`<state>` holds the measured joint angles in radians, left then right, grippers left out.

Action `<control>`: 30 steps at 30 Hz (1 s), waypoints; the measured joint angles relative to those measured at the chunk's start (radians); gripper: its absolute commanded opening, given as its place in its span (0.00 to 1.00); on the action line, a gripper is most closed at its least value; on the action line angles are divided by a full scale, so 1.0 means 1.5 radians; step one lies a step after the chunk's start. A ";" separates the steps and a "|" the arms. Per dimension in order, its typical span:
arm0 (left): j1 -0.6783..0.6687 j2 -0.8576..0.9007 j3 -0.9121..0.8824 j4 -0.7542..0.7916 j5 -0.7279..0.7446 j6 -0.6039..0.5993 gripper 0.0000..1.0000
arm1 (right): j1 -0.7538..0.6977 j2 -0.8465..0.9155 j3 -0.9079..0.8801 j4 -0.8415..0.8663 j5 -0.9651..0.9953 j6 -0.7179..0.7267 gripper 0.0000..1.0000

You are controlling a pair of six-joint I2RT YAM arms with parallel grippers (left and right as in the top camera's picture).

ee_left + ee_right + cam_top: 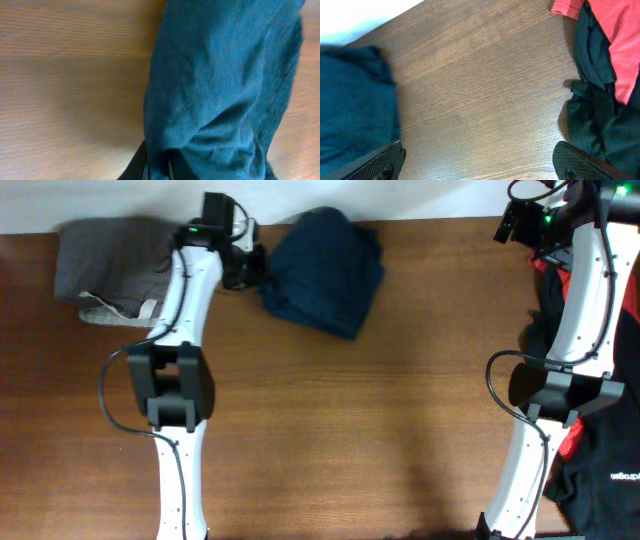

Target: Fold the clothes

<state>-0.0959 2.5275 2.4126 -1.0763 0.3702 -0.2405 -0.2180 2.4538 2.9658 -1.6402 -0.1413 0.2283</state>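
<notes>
A dark navy garment [325, 270] lies bunched at the back of the table, near the middle. My left gripper [252, 268] is at its left edge. In the left wrist view the navy cloth [225, 85] fills the right side, and my left gripper [157, 171] is shut on a fold of it. My right gripper [510, 225] is raised at the back right, open. Its two fingers [385, 162] stand wide apart over bare wood, and the right gripper [480, 165] holds nothing. It sits between the navy cloth [355, 100] and a red-and-black heap [605, 75].
A grey garment [105, 265] lies folded at the back left, partly under my left arm. Red-and-black clothes [600, 430] pile along the right edge around my right arm's base. The wooden table [350, 430] ends just behind the garments.
</notes>
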 measured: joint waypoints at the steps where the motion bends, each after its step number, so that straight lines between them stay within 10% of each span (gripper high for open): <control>1: 0.014 -0.002 0.001 -0.024 -0.015 0.005 0.00 | 0.002 0.001 0.000 0.002 0.000 0.000 0.99; 9: 0.071 -0.002 -0.002 -0.153 -0.115 0.011 0.00 | 0.014 0.002 0.000 0.019 0.000 0.000 0.99; 21: 0.055 -0.002 0.001 -0.163 -0.240 0.036 0.99 | 0.026 0.002 0.000 0.019 0.000 0.005 0.99; 30: 0.061 -0.002 0.016 -0.037 -0.243 0.172 0.99 | 0.028 0.002 0.000 0.025 0.000 0.005 0.98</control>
<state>-0.0051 2.5248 2.4371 -1.1320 0.0059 0.0177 -0.1757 2.4565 2.9658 -1.6032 -0.1410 0.2363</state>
